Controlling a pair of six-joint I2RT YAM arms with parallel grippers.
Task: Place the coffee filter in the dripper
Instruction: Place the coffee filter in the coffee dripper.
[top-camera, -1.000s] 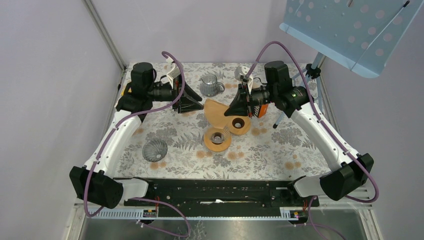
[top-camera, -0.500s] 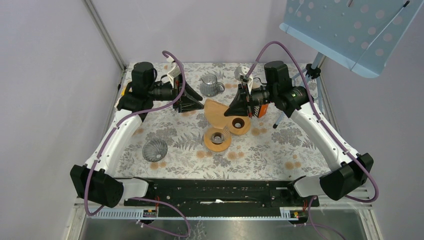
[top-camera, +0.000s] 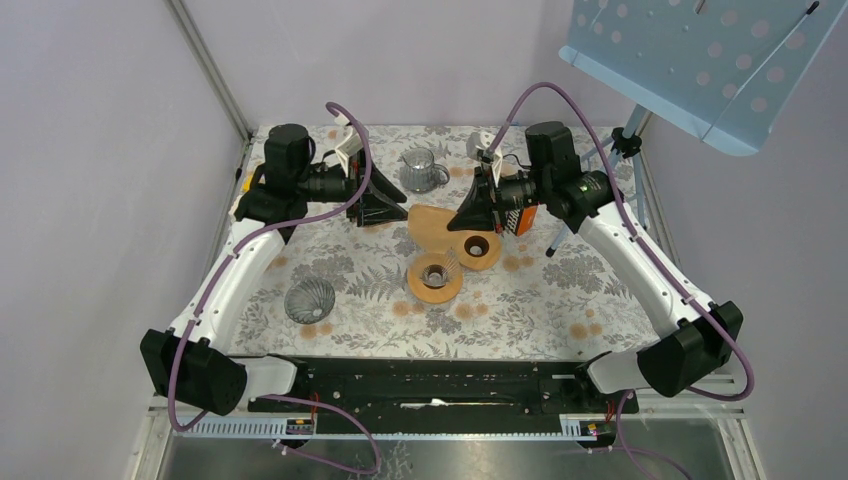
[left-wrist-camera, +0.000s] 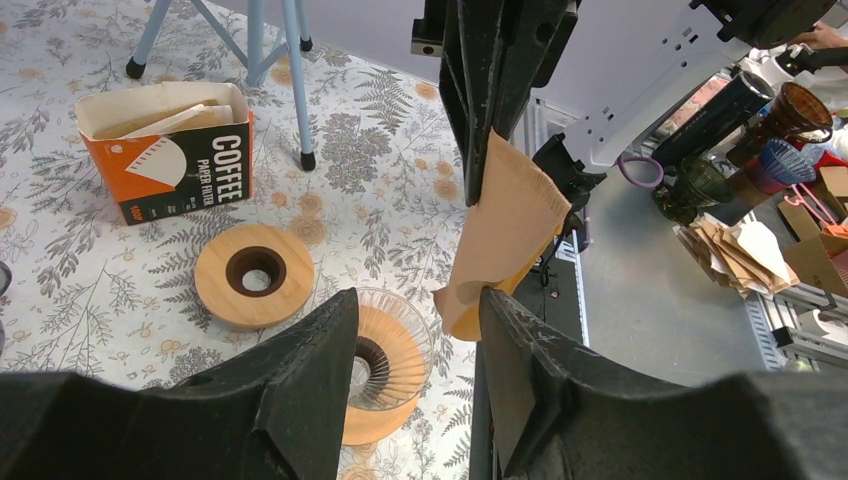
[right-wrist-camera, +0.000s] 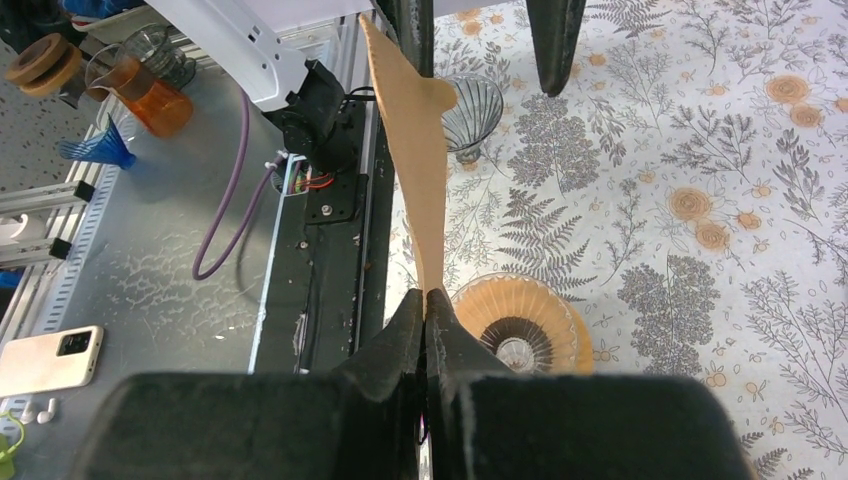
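Well, the coffee filter (right-wrist-camera: 418, 190) is up in the air, not in the dripper (right-wrist-camera: 520, 325). The right gripper (right-wrist-camera: 425, 300) has its jaws pressed together on one edge of the brown paper. From there the filter stands out edge-on toward the other arm. In the top view it hangs over the middle of the floral table (top-camera: 560, 300), just beyond the dripper and between the two grippers.

The left gripper (left-wrist-camera: 418, 300) faces it with its jaws parted about halfway and nothing clamped between them. In the left wrist view the filter's lower corner comes down right at the tip of one black finger (left-wrist-camera: 520, 350) — whether paper and finger actually touch, I cannot tell.

The dripper is a ribbed glass cone seated on a round wooden base, standing upright on the table below the filter and nearer the arm bases. A plain wooden ring (left-wrist-camera: 225, 290) lies flat just beside it, apart from it. Behind the ring sits an orange box of paper filters (left-wrist-camera: 180, 170), its top open. Next to the box are the blue legs of a stand (left-wrist-camera: 285, 60).

A second glass dripper (top-camera: 309, 300) stands alone well to the left. A clear glass jug (top-camera: 418, 168) stands at the far side of the table — both untouched by either arm.
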